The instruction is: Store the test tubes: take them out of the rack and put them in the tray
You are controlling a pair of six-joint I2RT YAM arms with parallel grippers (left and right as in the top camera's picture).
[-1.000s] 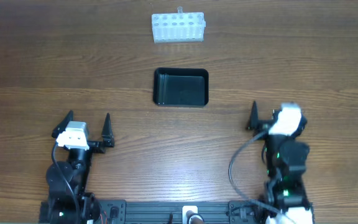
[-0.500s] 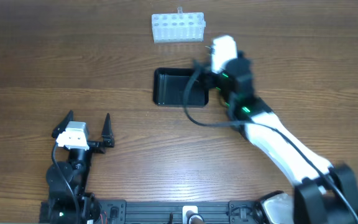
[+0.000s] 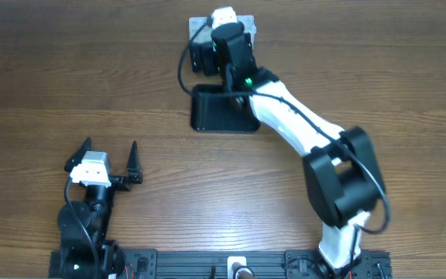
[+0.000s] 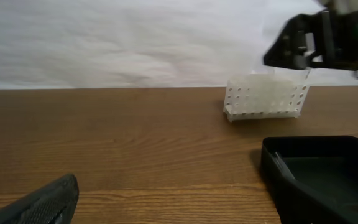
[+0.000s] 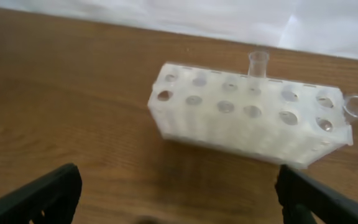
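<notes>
Widely spread, right fingers (image 5: 42,196) hang short of rack's (image 5: 247,118) near edge.

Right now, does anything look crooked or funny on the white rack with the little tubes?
Yes, a little. At one end of the white plastic rack, a clear test tube sticks out past the corner, as if leaning outward, while another clear tube stands straight up in its hole. Nothing looks spilled or broken.
</notes>
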